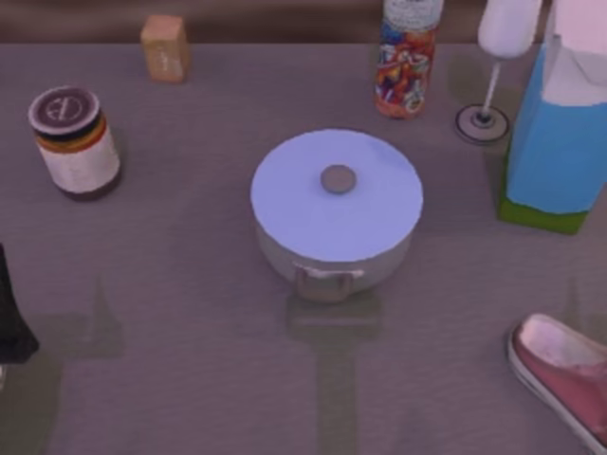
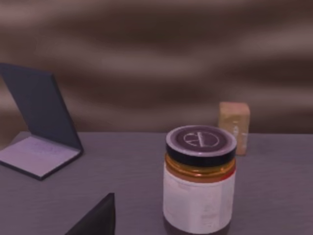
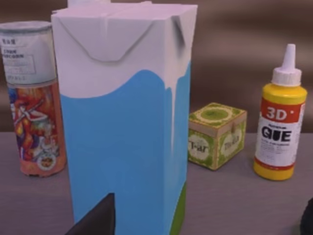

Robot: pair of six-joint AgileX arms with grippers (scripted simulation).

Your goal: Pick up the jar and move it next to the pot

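Jar (image 1: pixel 75 140) upright on table (image 1: pixel 171 360), far left, well apart from pot (image 1: pixel 336 210) at centre, lid on. Left arm (image 1: pixel 13 318) at left edge, tool state can't tell. Right tool out of top view; carton (image 3: pixel 124 122) fills its wrist view.

Shoe (image 1: pixel 569 379), carton (image 1: pixel 560 123) cut off at frame edge
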